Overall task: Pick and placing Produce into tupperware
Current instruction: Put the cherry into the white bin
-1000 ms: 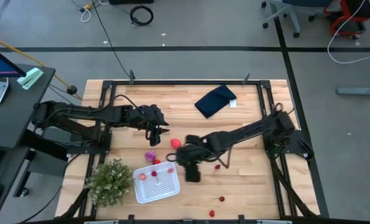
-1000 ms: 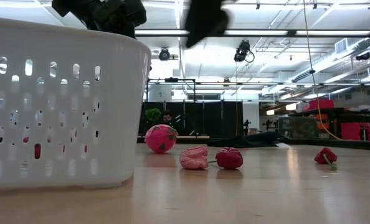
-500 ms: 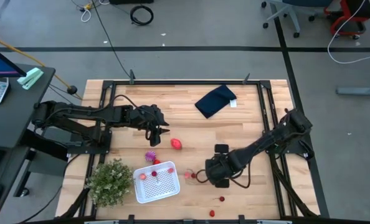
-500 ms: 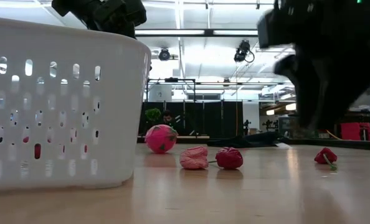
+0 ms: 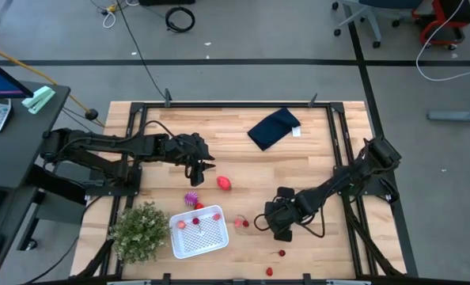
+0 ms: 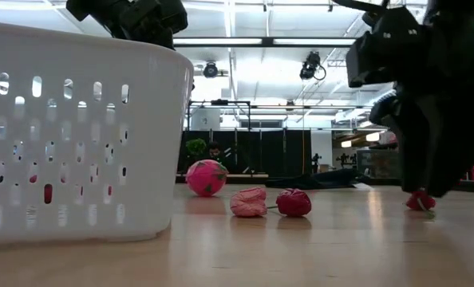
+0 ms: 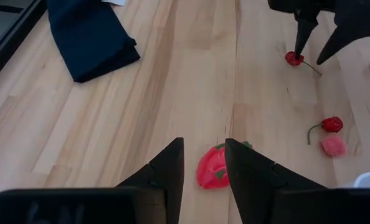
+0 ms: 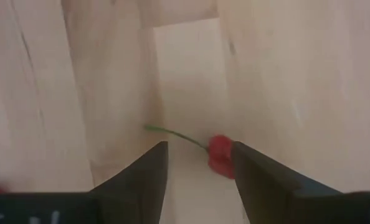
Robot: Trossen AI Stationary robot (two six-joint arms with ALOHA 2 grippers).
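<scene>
Tabletop [image 5: 314,134]: light wood planks in a dark frame, carrying all items below.

Left arm: reaches in from the left edge; left gripper [image 5: 206,168] hangs over the middle of the tabletop, jaws narrowly parted and empty, with the strawberry-like fruit [image 5: 224,184] on the wood just ahead of the tips. In the left wrist view this fruit [image 7: 211,168] is partly hidden between the two dark fingers.

Right arm: reaches in from the right edge; right gripper [image 5: 271,225] is low over the front-centre wood, jaws apart and holding nothing. The right wrist view shows a stemmed cherry [image 8: 220,154] lying between the fingers, its near edge cut off by one of them. In the low view the gripper blocks only a small part of this cherry [image 6: 419,201].

Green bushy plant [image 5: 141,230]: front left, touching the tupperware's left side.

Tupperware [image 5: 181,244]: white perforated basket, front centre-left. Contents: small red pieces near its back edge [image 5: 195,222]; number hard to make out.

Navy cloth [image 5: 273,128]: folded, at the back, well apart from the produce.

Spiky magenta piece [image 5: 191,198]: on the wood just behind the tupperware.

Loose red fruits: a pair [image 5: 241,223] between tupperware and right gripper; one small cherry [image 5: 282,253] near the front; another [image 5: 269,271] at the front edge.
</scene>
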